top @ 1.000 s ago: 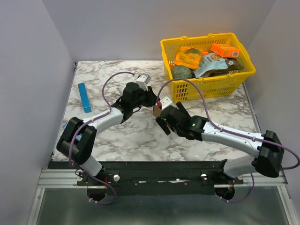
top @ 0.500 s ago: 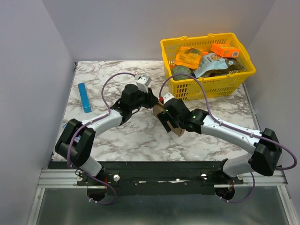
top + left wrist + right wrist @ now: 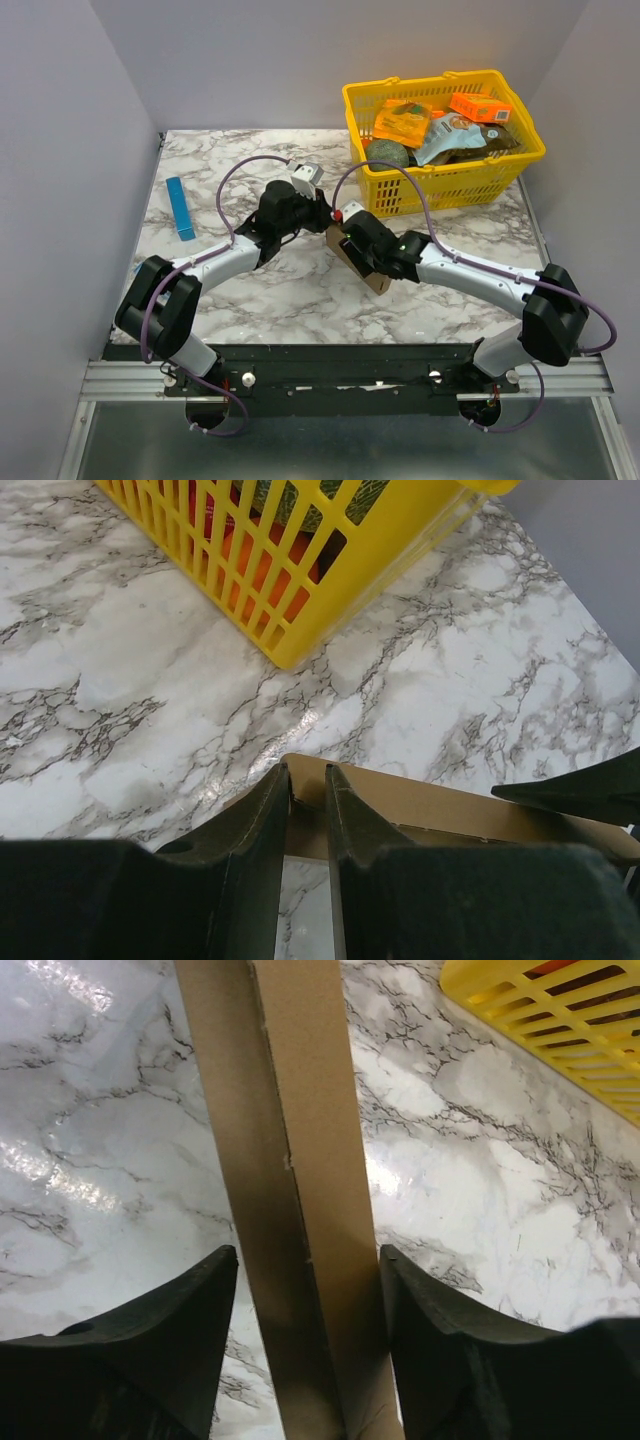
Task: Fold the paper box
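The paper box (image 3: 372, 277) is plain brown cardboard, opened up, its long narrow side with a lengthwise seam facing up. It lies slanted over the middle of the counter (image 3: 250, 300). One edge is pinched in the left pincer (image 3: 305, 772), and the right pincer (image 3: 305, 1255) straddles its width.

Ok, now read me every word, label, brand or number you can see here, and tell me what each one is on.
No text can be read in any view.
orange packets in the yellow basket: printed, but too small and blurred to read.
paper box: plain brown, no print.
blue strip: no marking visible.
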You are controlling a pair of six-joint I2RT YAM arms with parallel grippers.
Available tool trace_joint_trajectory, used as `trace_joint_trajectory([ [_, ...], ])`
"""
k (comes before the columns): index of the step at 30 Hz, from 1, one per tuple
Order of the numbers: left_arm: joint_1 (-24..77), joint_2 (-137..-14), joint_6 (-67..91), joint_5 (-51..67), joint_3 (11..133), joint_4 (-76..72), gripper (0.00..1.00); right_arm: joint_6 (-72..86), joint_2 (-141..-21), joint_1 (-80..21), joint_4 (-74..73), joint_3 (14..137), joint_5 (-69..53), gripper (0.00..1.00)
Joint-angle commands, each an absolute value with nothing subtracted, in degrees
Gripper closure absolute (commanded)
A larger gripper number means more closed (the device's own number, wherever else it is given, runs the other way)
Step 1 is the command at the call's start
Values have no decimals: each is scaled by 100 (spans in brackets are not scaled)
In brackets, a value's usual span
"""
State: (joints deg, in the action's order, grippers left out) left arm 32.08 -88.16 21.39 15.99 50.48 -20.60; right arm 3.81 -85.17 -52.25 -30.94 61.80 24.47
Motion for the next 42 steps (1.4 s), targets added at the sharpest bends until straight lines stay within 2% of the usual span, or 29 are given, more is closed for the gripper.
trace_joint_trajectory([
  [1,3287,-8921,1925,1450,4834,-1151,71,308,-8613,-5194,-2979,6161,2690,43],
  [7,3287,-8921,1925,1327,4799,-1134,71,273,-8675,-5159,-2979,6065,2821,53],
  [11,3287,-8912,1934,1327,4773,-1143,71,255,-8684,-5159,-2988,6047,2891,52],
  [13,3287,-8930,1934,1310,4738,-1151,71,290,-8675,-5150,-3023,6099,2900,48],
  [16,3296,-8912,1969,1301,4650,-1222,71,360,-8596,-5150,-3093,6178,2865,34],
  [17,3296,-8912,1969,1292,4632,-1239,71,413,-8535,-5150,-3129,6248,2848,22],
  [20,3296,-8903,1969,1257,4579,-1283,72,527,-8394,-5159,-3269,6415,2778,7],
  [27,3313,-8974,2013,1239,4605,-1292,73,501,-7868,-5273,-3191,6417,3023,5],
  [31,3313,-9000,2039,1160,4693,-1178,73,571,-7446,-5291,-3059,6337,2901,11],
  [32,3313,-9000,2048,1151,4711,-1169,74,589,-7375,-5291,-3059,6337,2813,17],
  [34,3313,-9000,2092,1099,4720,-1134,73,589,-7225,-5291,-3032,6293,2664,22],
  [35,3313,-9017,2109,1081,4728,-1134,74,537,-7207,-5300,-2989,6267,2576,31],
  [42,3313,-9044,2171,1046,4772,-1108,74,764,-7400,-5300,-3199,6161,2356,54],
])
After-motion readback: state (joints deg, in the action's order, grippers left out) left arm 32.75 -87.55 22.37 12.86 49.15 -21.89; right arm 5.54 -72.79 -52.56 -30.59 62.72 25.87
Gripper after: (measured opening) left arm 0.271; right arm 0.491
